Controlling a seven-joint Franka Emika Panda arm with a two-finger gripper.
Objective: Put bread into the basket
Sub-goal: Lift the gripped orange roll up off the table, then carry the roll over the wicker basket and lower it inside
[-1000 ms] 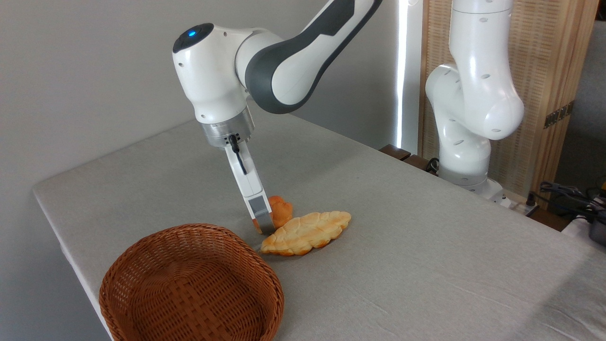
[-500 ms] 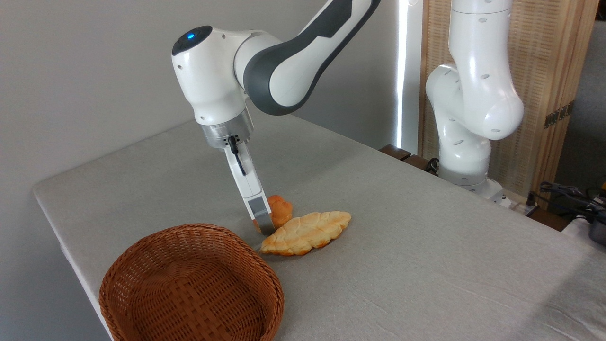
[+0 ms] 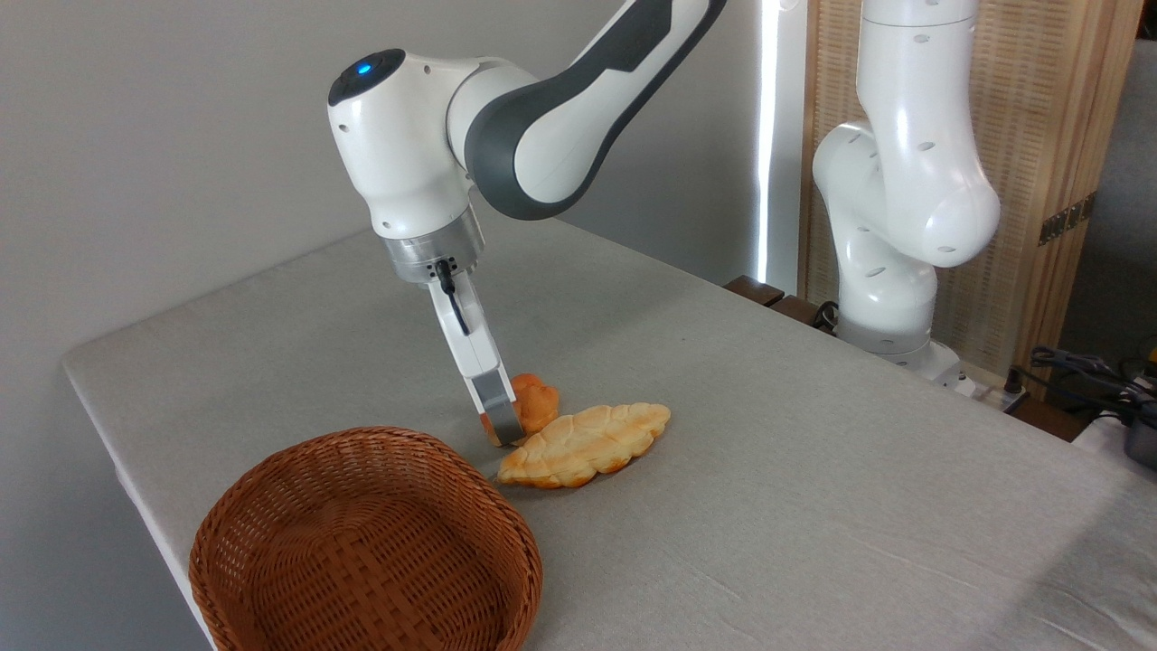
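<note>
The claw (image 3: pixel 508 423) reaches down at a slant from the white arm (image 3: pixel 470 145) and sits right at the bun (image 3: pixel 539 403). Only the near finger (image 3: pixel 495 398) shows clearly; it lies across the front-left of the bun, and the other finger is hidden behind it, so I cannot tell whether the claw is clamped on the bun or merely around it. The fingertip is low, close to the worktop (image 3: pixel 813 434).

The bun, small and deep orange with a lumpy top, is at or just above the worktop's grey cloth, partly covered by the finger. Just beside it on the right and a little nearer the camera lies a longer, paler flat bread (image 3: pixel 587 443) with a leaf-like outline; its upper left edge looks to be touching the bun or very nearly.

The basket (image 3: pixel 366 547), round, woven and reddish-brown, stands at the front left near the worktop's edge, with nothing in it. Its far rim is near the fingertip and the flat bread's left end.
</note>
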